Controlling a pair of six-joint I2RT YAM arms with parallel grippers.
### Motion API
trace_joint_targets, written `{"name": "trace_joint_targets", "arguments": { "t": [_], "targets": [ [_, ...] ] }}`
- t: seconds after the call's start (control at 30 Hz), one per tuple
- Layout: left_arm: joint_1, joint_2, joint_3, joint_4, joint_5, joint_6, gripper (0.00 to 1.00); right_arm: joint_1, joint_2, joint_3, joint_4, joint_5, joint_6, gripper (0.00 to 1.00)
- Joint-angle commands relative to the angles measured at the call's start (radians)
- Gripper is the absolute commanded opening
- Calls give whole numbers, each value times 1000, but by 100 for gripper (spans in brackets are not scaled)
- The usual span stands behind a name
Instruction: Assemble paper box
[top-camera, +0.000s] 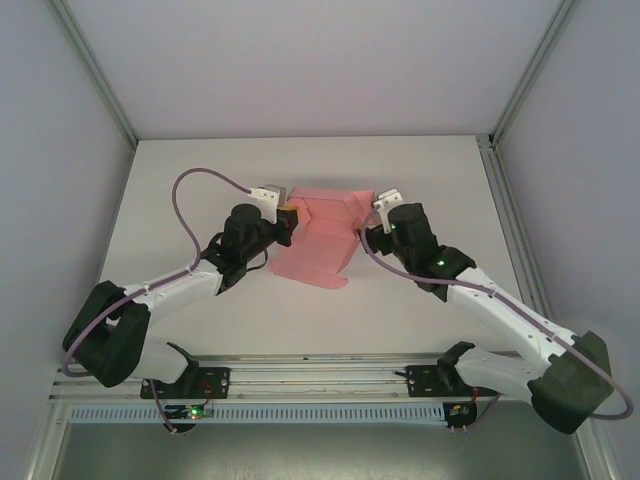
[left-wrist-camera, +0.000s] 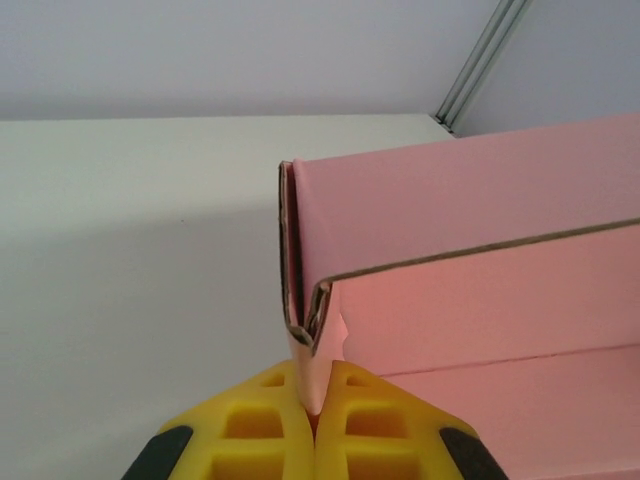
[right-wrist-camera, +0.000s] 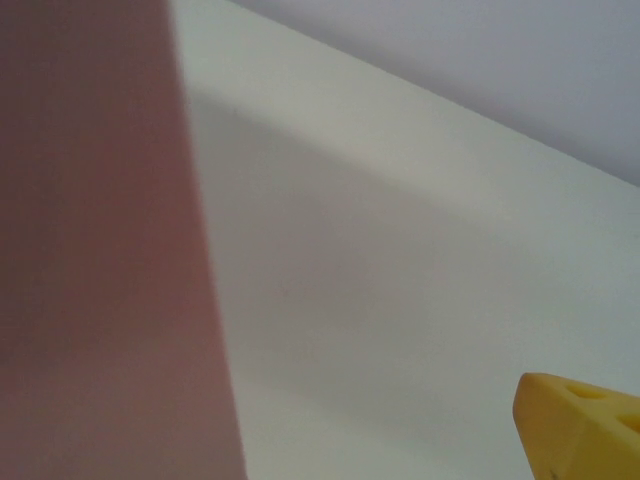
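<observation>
The paper box (top-camera: 320, 235) is a pink card sheet, partly folded, with raised walls at the back and flat flaps toward the front, held up above mid-table by my left gripper. My left gripper (top-camera: 290, 218) is at its left end. In the left wrist view the yellow fingers (left-wrist-camera: 270, 420) are shut on a folded pink flap (left-wrist-camera: 318, 365) at the corner of the box wall (left-wrist-camera: 480, 220). My right gripper (top-camera: 378, 212) is at the box's right end and stands open. One of its yellow fingertips (right-wrist-camera: 580, 425) shows at the lower right, and blurred pink card (right-wrist-camera: 90, 250) hides the other side.
The white table (top-camera: 200, 180) is bounded by grey walls with metal frame posts (top-camera: 495, 140) at the back corners. Both arms reach inward from the near rail (top-camera: 320, 375). Cables loop off each arm.
</observation>
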Motion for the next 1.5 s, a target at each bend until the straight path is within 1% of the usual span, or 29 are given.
{"name": "trace_joint_targets", "arguments": {
  "t": [0.0, 0.07, 0.13, 0.23, 0.3, 0.4, 0.5, 0.63, 0.77, 0.87, 0.9, 0.93, 0.97, 1.03, 1.07, 1.1, 1.17, 1.23, 1.3, 1.4, 1.47],
  "targets": [
    [-7, 7, 19, 28, 56, 34, 0, 54, 71, 47, -8, 94, -36, 98],
    [-6, 5, 28, 20, 46, 26, 0, 75, 113, 56, -14, 124, -49, 98],
    [-7, 0, 38, 7, 31, 15, 0, 102, 168, 72, -29, 181, -74, 98],
    [-6, -12, 40, 7, 11, -10, 0, 145, 262, 111, -62, 306, -114, 98],
    [-7, -11, 46, -4, -6, -15, 0, 157, 313, 134, -83, 366, -114, 98],
    [-7, -12, 47, -18, -40, -18, 0, 153, 323, 125, -70, 389, -96, 98],
    [-7, -17, 40, -37, -101, -21, 0, 131, 246, 76, -38, 339, -67, 98],
    [-1, -17, 28, -51, -157, -10, 0, 96, 31, -44, 29, 168, -61, 98],
    [11, -22, 4, -24, -152, 6, 0, 20, -235, -149, 18, -104, -30, 98],
    [22, -26, -7, -3, -141, 4, 0, -43, -425, -214, -3, -271, -26, 98],
    [25, -27, -8, -3, -142, 2, 0, -62, -480, -232, -7, -291, -26, 98],
    [28, -30, -6, -5, -135, 0, 0, -81, -531, -248, -3, -279, -13, 98],
    [33, -30, -4, -6, -116, 1, 0, -105, -584, -260, 2, -249, 11, 98],
    [36, -36, 0, -11, -87, 1, 0, -171, -639, -265, 4, -177, 64, 98],
    [35, -38, 0, -11, -66, 7, 0, -209, -640, -252, -7, -164, 92, 95],
    [36, -41, -1, -9, -52, 9, 0, -251, -627, -234, -25, -185, 105, 92],
    [36, -47, -5, -4, -17, 18, 0, -333, -568, -198, -38, -309, 112, 88],
    [36, -52, -11, 3, 21, 24, 0, -375, -484, -165, -19, -462, 100, 84],
    [36, -59, -16, 11, 42, 21, 0, -383, -386, -129, -2, -582, 83, 79],
    [36, -66, -9, -12, -12, -1, 0, -378, -232, -68, -13, -798, 9, 72],
    [38, -64, 2, -34, -32, -6, 0, -359, -161, -47, -19, -841, -12, 70]
  ]
}}
